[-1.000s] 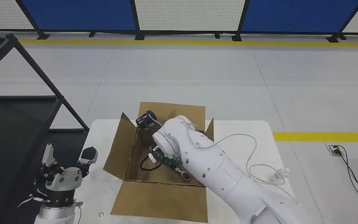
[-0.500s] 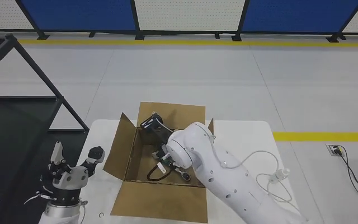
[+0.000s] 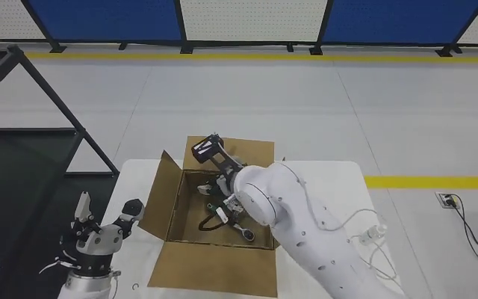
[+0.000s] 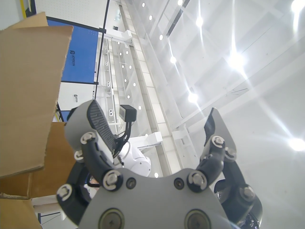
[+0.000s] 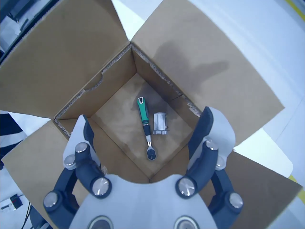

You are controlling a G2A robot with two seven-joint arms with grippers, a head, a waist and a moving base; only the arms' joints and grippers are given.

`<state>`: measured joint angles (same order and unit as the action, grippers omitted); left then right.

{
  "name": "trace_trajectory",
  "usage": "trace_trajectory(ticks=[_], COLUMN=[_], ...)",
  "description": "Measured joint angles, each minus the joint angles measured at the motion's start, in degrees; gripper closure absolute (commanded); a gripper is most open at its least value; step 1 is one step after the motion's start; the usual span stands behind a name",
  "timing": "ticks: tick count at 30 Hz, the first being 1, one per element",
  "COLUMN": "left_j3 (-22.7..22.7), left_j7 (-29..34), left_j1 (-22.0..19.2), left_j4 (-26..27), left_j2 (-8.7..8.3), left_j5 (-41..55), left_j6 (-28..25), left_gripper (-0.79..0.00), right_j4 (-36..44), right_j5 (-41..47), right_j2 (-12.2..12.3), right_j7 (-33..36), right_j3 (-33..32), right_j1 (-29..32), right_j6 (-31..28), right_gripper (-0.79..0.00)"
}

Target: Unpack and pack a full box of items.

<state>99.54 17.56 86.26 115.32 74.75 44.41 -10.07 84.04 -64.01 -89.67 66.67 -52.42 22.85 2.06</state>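
One cardboard box (image 5: pixel 195 55), with four flaps (image 5: pixel 59 55). Inside it, one green-handled ratchet wrench (image 5: pixel 145 129) and one silver metal cylinder (image 5: pixel 160 123). Perhaps one dark loop (image 3: pixel 202 222) as well, seen from above, too unclear to count for certain. Two end effectors: one left end effector (image 4: pixel 155 117), one right end effector (image 5: pixel 145 117). One white surface (image 3: pixel 328 179) under the box.

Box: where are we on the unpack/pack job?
Done: the cardboard box stands with all flaps open. In hand: nothing; the right gripper hangs open above the box's inside, and the left gripper is open beside the box, pointing up. Left: a green-handled ratchet wrench and a silver metal cylinder lie side by side on the box floor. Whether this is unpacking or packing, I cannot tell.
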Motion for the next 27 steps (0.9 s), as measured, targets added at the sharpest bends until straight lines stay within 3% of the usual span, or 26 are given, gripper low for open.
trace_trajectory(ticks=[8,15,20,27], left_j3=[-1.6,-3.4,-4.6,-5.9], left_j7=[1.0,2.0,2.1,2.2], left_j1=[-2.1,-4.4,-5.7,-6.9], left_j4=[-0.7,-1.5,-2.1,-2.6], left_j2=[-0.09,-0.2,-0.22,-0.26], left_j5=[-0.9,-2.1,-2.8,-3.9], left_j6=[2.0,3.8,4.6,5.3], left_gripper=[-0.785,-0.785,-0.785,-0.785], right_j4=[26.1,41.9,45.4,43.1], right_j5=[-4.9,-8.5,-11.0,-9.6], right_j2=[4.5,6.7,7.5,8.1], right_j7=[2.2,2.1,1.6,-1.3], right_j3=[-18.2,-33.0,-42.7,-54.3], right_j1=[16.6,30.8,39.9,51.3], right_j6=[-6.3,-7.6,-5.2,-2.7], right_gripper=[-0.785,-0.785,-0.785,-0.785])
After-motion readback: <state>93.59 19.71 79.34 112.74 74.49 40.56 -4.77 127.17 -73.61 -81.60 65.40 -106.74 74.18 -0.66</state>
